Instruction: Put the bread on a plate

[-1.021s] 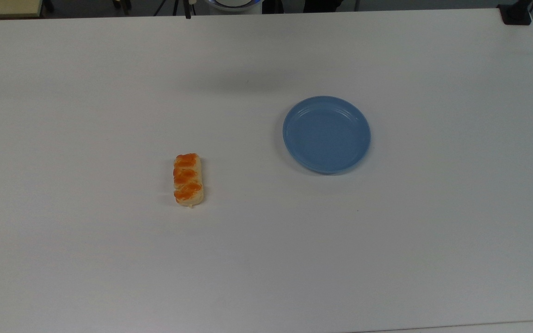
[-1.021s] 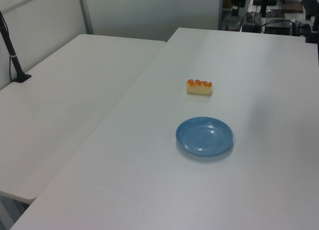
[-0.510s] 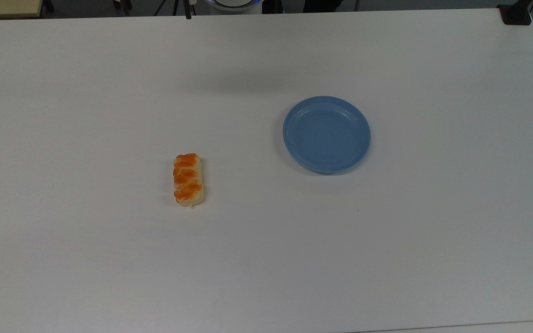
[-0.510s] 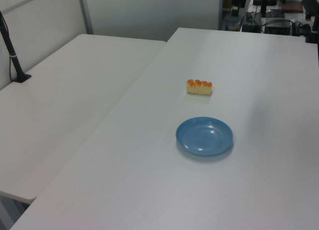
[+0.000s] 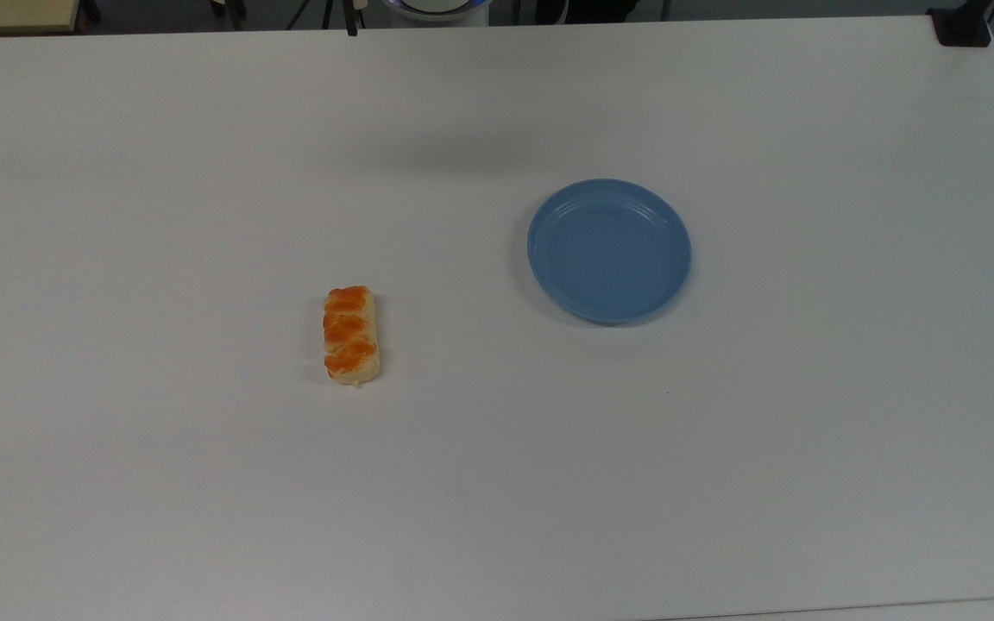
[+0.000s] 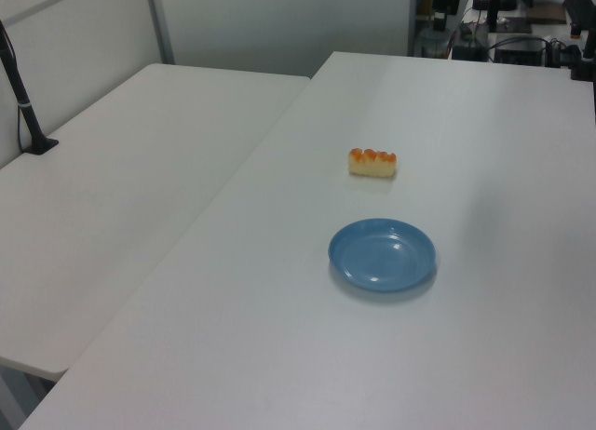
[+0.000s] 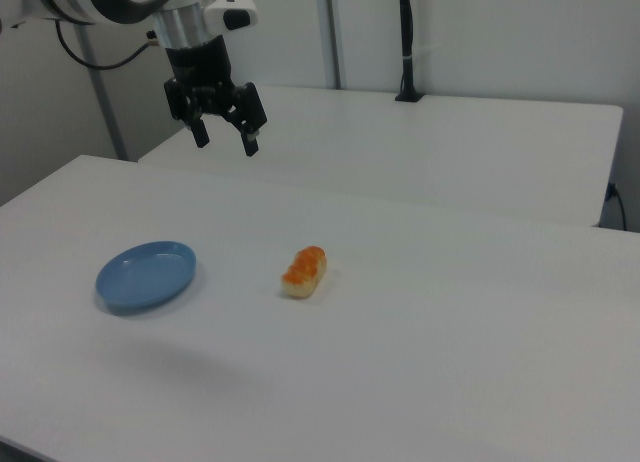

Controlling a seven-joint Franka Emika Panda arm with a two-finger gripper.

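A: Quick pass. We have the bread [image 5: 350, 335] lying flat on the white counter [image 5: 497, 483], left of centre in the top view, long axis running up and down the frame. Orange patches face up.

B: And the plate [image 5: 609, 251] sits right of centre in the top view, a bit higher in the frame. Nothing on it. Well apart from the bread, bare counter between them.

A: Hand [image 7: 223, 137]? We see it in the upper left of the right view, hanging high over the counter, pointed down, fingers [image 7: 248, 142] spread wide with nothing between them.

B: In the right view the bread [image 7: 304, 270] is near the middle, the plate [image 7: 146, 275] at left. The hand looks closer to the bread's side than to the plate, though depth is hard to judge.

A: So we call the step: reach not yet made, bread untouched, task basically at the start.

B: Next move, we judge: bring the hand over the bread, turn the wrist so the fingers close across the short width, then come down.

A: Left view agrees: bread [image 6: 372, 162] above the plate [image 6: 382, 254] in the frame, both mid-right on the counter.

B: Spread looks wide enough for the roll.
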